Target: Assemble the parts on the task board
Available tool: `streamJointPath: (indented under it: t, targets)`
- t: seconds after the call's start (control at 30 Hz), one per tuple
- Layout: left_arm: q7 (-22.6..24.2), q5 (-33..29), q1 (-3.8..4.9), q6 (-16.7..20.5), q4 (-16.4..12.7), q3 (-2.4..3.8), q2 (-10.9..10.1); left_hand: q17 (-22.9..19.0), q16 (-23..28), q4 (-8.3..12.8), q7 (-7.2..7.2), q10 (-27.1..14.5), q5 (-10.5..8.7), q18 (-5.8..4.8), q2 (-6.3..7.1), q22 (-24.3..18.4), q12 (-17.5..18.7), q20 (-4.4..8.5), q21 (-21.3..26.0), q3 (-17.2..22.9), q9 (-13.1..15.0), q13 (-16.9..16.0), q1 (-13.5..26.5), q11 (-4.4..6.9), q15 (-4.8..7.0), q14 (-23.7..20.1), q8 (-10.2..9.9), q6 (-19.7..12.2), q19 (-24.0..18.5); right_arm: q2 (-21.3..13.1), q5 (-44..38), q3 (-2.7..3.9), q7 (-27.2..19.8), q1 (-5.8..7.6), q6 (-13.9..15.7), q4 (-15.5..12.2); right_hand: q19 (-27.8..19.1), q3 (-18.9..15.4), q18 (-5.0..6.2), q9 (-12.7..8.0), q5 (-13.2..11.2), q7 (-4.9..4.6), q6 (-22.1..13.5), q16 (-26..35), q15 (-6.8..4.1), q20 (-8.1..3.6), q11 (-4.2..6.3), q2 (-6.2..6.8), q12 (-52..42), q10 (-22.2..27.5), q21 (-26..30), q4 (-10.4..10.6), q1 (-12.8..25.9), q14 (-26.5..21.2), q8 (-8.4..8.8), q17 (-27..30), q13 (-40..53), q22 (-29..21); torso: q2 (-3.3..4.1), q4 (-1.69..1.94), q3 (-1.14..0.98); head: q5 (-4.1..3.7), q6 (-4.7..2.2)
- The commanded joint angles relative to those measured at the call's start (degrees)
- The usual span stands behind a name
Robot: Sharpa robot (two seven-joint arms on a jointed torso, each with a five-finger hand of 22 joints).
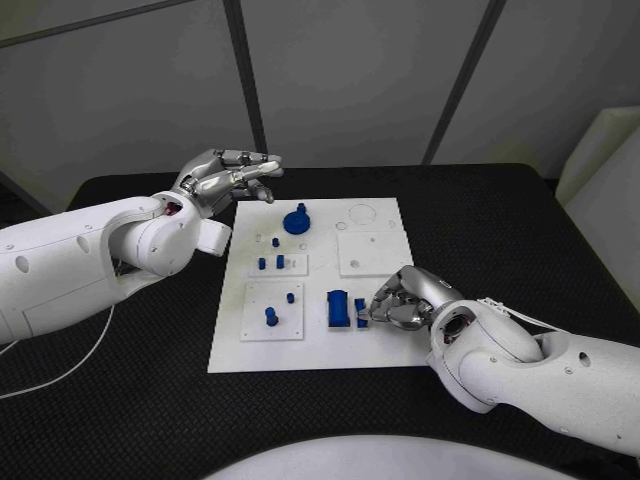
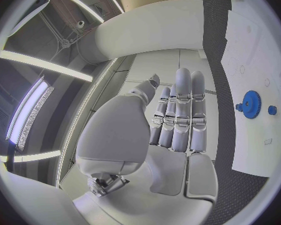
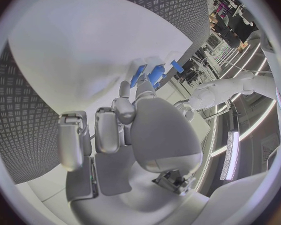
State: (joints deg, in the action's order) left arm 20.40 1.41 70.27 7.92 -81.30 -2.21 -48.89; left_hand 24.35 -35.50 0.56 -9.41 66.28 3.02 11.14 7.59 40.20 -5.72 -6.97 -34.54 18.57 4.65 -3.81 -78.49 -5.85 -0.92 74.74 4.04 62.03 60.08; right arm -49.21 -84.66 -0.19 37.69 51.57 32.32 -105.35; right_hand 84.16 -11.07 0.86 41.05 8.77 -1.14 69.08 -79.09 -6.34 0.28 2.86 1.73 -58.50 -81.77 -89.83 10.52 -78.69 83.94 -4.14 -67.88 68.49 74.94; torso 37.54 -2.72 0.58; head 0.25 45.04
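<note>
The white task board (image 1: pixel 378 345) lies mid-table, with a blue gear (image 1: pixel 299 219) near its far edge and a blue block (image 1: pixel 339 308) nearer the robot. The right hand (image 1: pixel 402 297) curls its fingers against a small blue part (image 1: pixel 363 310) beside that block, apparently pinching it. The left hand (image 1: pixel 231 176) hovers off the board's far left corner, fingers loosely bent and holding nothing.

The right hand (image 1: pixel 401 298) covers the task board (image 1: pixel 313 352) beside the blue block (image 1: pixel 339 308); contact between its fingers (image 1: pixel 376 304) and the small part (image 1: pixel 363 309) cannot be determined. In the right wrist view, the palm hides most of the blue parts (image 3: pixel 154 74). Peg (image 1: pixel 271 316) shapes are small but identifiable.
</note>
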Motion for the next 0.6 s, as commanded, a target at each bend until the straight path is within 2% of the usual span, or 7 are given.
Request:
streamJointPath:
  t: [0.03, 0.23, 0.3, 0.43, 0.5, 0.57, 0.6]
  targets:
    - [0.27, -0.13, 0.08, -0.49, 0.00, 0.04, 0.03, 0.09, 0.28, -0.12, 0.08, -0.27, -0.18, -0.72, -0.51, -0.06, 0.11, -0.07, 0.35, -0.37, -0.07, -0.05, -0.17, 0.10, -0.01, 0.10, -0.16, -0.29, 0.30, -0.32, -0.70, 0.02, -1.98, 0.10, 1.54, -0.72, 5.84, -0.83, -0.86, 0.09, 0.41, -0.09, 0.25, 0.30, -0.06, -0.27, -0.04, -0.03, 0.16, 0.05, -0.17, 0.69, 1.39, 2.17, 0.26, 0.01, 0.08, 15.06, 0.01, 0.02, 0.02, -0.02, -0.18]
    - [0.32, -0.13, 0.08, -0.45, 0.03, 0.04, -0.07, 0.09, 0.28, -0.12, 0.08, -0.27, -0.18, -0.72, -0.51, -0.06, 0.11, -0.07, 0.35, -0.37, -0.07, -0.05, -0.17, 0.10, -0.01, 0.10, -0.16, -0.29, 0.30, -1.66, 1.67, 0.03, -6.15, 0.10, 5.09, -1.81, 5.84, -1.82, -0.86, -0.05, 0.71, -0.37, -0.49, 1.09, 0.09, -0.15, -0.27, 0.42, 1.73, 0.57, -0.17, 2.26, 3.35, 1.86, 0.54, 1.33, -0.91, 15.06, 0.01, -0.06, 0.04, 0.07, -0.35]
    - [0.39, -0.13, 0.08, -0.45, 0.05, 0.04, -0.09, 0.09, 0.28, -0.12, 0.08, -0.27, -0.18, -0.72, -0.51, -0.06, 0.11, -0.07, 0.35, -0.37, -0.07, -0.05, -0.17, 0.10, -0.01, 0.10, -0.16, -0.29, 0.30, -2.28, 4.63, 0.82, -10.51, 0.10, 6.53, -1.83, 5.84, -1.99, -0.86, -0.51, 0.80, -0.85, -2.38, 1.63, 0.33, 0.01, -0.63, 0.88, 2.73, 1.04, -0.17, 2.78, 3.56, 1.64, 0.73, 2.15, -1.51, 15.06, -0.03, -0.08, 0.04, 0.09, -0.44]
    - [0.58, -0.67, 0.06, -0.50, 0.24, 0.03, -0.04, 0.11, 0.32, -0.15, 0.08, -0.29, -0.20, -0.72, -0.47, -0.10, 0.12, -0.08, 0.43, -0.55, -0.07, -0.04, -0.10, 0.10, -0.02, 0.09, -0.17, -0.32, 0.32, -3.70, 16.71, 2.61, -22.10, 0.11, 5.70, -1.46, 5.70, -1.36, -0.77, -2.68, 0.44, -2.57, -9.28, 2.19, 1.44, 0.84, -2.06, 1.06, 5.79, 2.85, 0.24, 3.30, 2.17, 1.43, 0.61, 2.66, -3.30, 14.89, -0.14, -0.06, -0.02, -0.05, -0.90]
    - [0.65, -2.23, 0.04, -0.42, 0.51, 0.02, 0.08, 0.11, 0.36, -0.19, 0.10, -0.30, -0.21, -0.73, -0.40, -0.14, 0.12, -0.09, 0.49, -0.71, -0.08, -0.04, -0.01, 0.09, -0.04, 0.06, -0.18, -0.34, 0.31, -4.38, 24.55, 3.52, -28.29, 0.35, 3.95, -0.90, 4.78, -1.16, -0.19, -3.56, 0.36, -3.21, -11.35, 2.75, 2.00, 1.35, -2.67, 1.03, 8.52, 4.52, 2.81, 3.20, 1.22, 1.15, 0.63, 3.21, -4.93, 13.80, -0.25, 0.01, 0.03, -0.27, -1.20]
    - [0.84, -3.86, 0.02, -0.40, 0.90, 0.01, 0.24, 0.09, 0.52, -0.19, 0.14, -0.33, -0.22, -0.76, -0.30, -0.23, 0.13, -0.13, 0.67, -0.92, -0.09, -0.04, 0.04, 0.09, -0.10, -0.17, -0.20, -0.39, 0.18, -4.67, 31.12, 4.02, -33.43, 1.15, 1.97, 0.30, 2.84, -0.96, 0.97, -4.16, 0.32, -3.64, -12.21, 5.97, 2.43, 1.78, -3.06, 0.82, 15.45, 7.99, 8.10, 2.80, 0.05, -0.26, 0.56, 7.83, -9.37, 11.56, -0.60, 0.03, 0.06, -0.48, -1.65]
    - [1.04, -4.92, -0.02, -0.41, 1.21, -0.01, 0.33, -0.04, 1.03, -0.24, 0.17, -0.35, -0.22, -0.83, -0.31, -0.44, 0.13, -0.21, 1.11, -1.17, -0.11, -0.04, 0.08, 0.06, -0.23, -0.96, -0.22, -0.45, -0.27, -4.67, 35.23, 4.25, -36.50, 1.87, 0.71, 1.49, 1.03, -0.77, 1.96, -4.46, 0.55, -3.85, -12.42, 9.02, 2.58, 2.10, -3.32, 0.63, 20.71, 10.79, 12.85, 2.28, -1.01, -1.68, 0.57, 12.00, -12.76, 9.53, -0.74, -0.01, 0.10, -0.56, -1.97]
